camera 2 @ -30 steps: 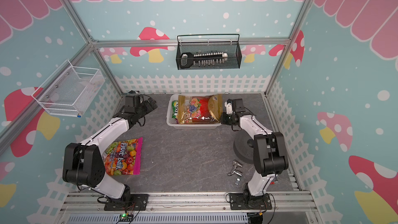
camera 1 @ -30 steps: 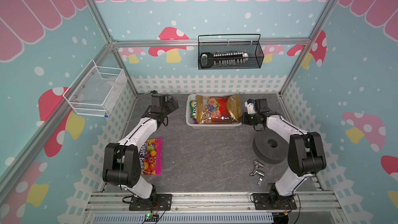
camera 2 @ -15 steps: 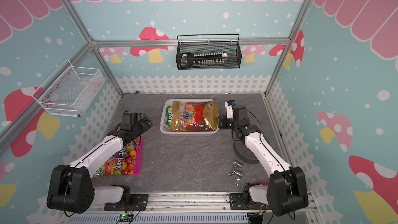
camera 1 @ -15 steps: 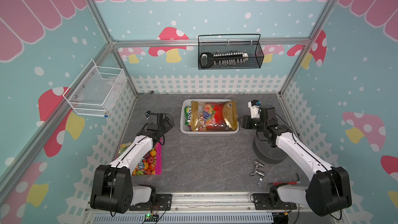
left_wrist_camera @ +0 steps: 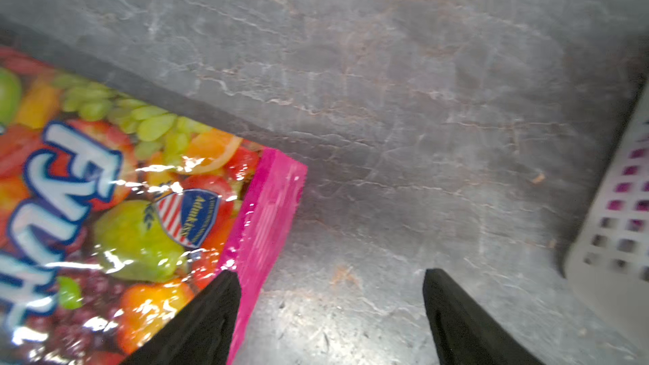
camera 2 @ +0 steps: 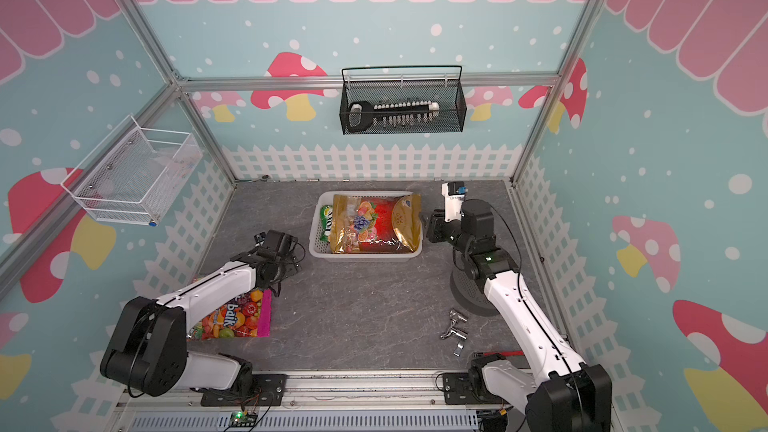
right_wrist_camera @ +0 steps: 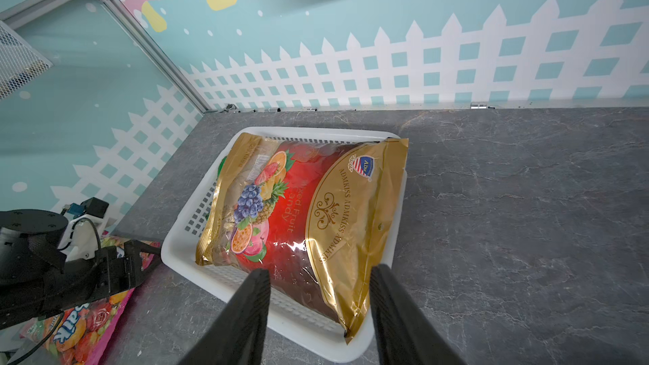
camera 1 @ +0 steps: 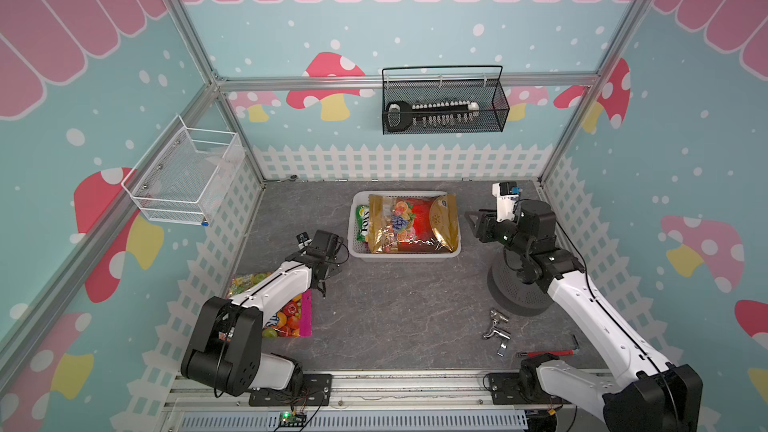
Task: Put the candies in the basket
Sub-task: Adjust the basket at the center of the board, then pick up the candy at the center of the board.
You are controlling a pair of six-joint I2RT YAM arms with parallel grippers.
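Right wrist view: glossy, crinkled red-gold fruit-printed bag

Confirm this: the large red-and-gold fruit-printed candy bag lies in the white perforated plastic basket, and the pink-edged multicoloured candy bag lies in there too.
Wrong on one point. The large red-and-gold fruit-printed candy bag does lie in the white perforated plastic basket, but the pink-edged multicoloured candy bag lies outside it, on the grey table, as both top views show.
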